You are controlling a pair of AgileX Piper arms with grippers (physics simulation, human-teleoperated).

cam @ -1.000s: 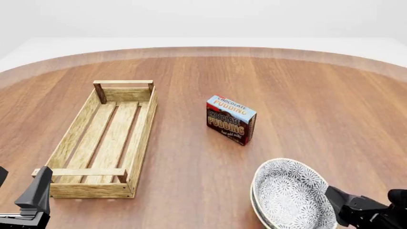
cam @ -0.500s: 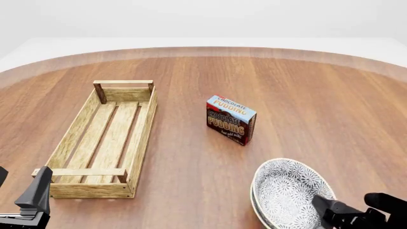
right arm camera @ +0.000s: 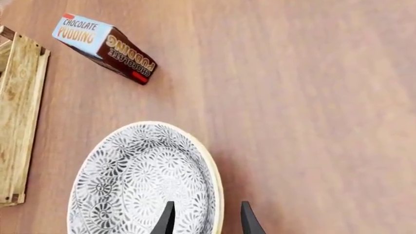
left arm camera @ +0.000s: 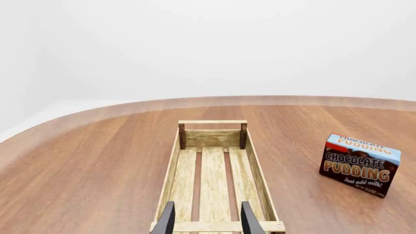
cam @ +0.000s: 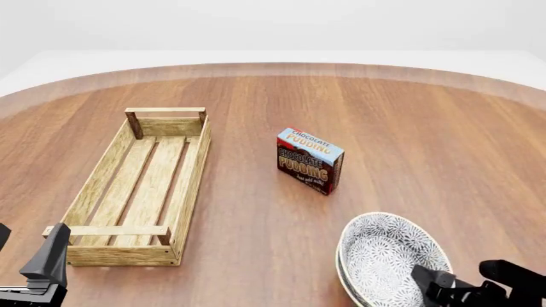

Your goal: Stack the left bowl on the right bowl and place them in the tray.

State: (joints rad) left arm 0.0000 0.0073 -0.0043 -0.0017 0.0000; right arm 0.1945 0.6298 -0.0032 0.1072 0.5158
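My left claw (cam: 47, 265) sits at the table's near-left edge, around eight o'clock in the front view, just short of the tray (cam: 140, 185). From its wrist camera my two fingers (left arm camera: 167, 220) stand narrowly apart, holding nothing, just before the tray's (left arm camera: 213, 170) near end rail. The tray lies lengthwise toward eleven o'clock, slats bare. At the centre stands the chocolate pudding box (cam: 310, 160), upright and well apart from the tray. Toward five o'clock sit the stacked bowls (cam: 388, 259), one patterned bowl nested in the other, on the table outside the tray. My right claw (cam: 444, 289) is at their near-right rim. In its wrist view my fingertips (right arm camera: 167, 219) straddle the bowls' (right arm camera: 146, 180) rim, one inside and one outside, with a gap showing; I cannot tell whether they are pinching it.
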